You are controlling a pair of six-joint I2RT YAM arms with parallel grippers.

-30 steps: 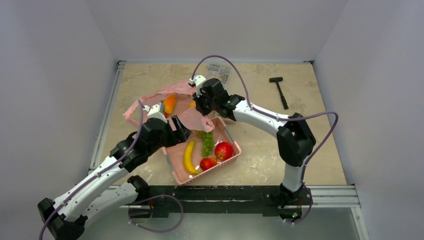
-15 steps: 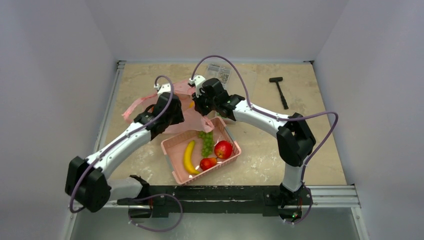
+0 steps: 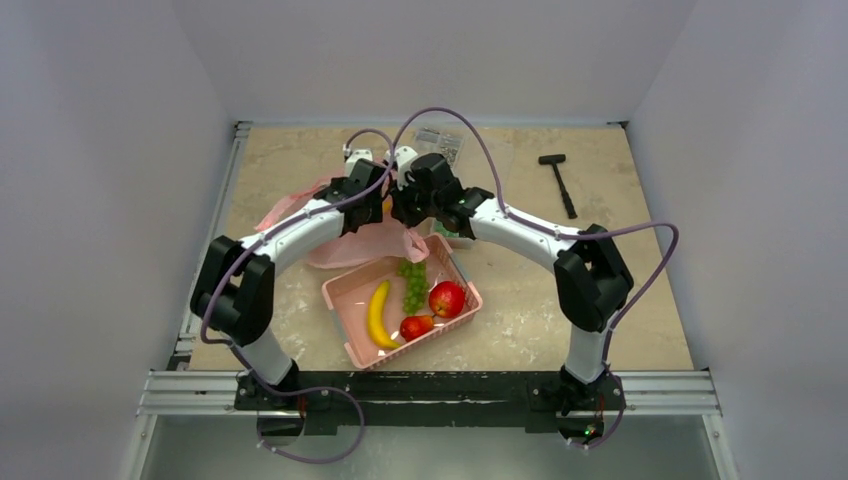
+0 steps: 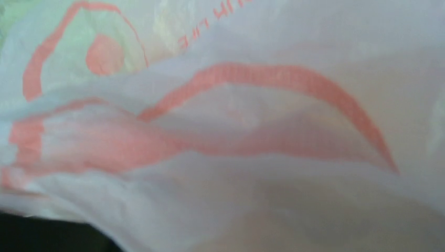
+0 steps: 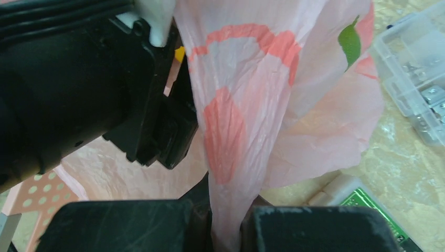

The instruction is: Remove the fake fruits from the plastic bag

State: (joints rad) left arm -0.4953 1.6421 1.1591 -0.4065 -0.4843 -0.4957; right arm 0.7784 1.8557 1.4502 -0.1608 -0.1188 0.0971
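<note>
1. Pink crinkly film: the plastic bag (image 3: 350,245) slumps on the table just behind the basket (image 3: 348,305), with one fold lifted.
2. Right gripper (image 5: 226,223) pinches that fold tight between both fingers.
3. Left gripper (image 3: 365,190) noses into the bag beside the right one. Its own camera sees only film, so I cannot tell whether its fingers are spread or holding.
4. In the basket: banana (image 3: 378,313), grape bunch (image 3: 412,285), apple (image 3: 447,299), small red fruit (image 3: 415,326).
5. Inside the bag, a bit of something yellow-orange shows between the grippers.
6. Handling, my judgement: the bag is near weightless, floppy and slick, and tears easily; take a gathered edge or handle. The fruits are light, hard and glossy, and may roll; grip them across the middle.
</note>
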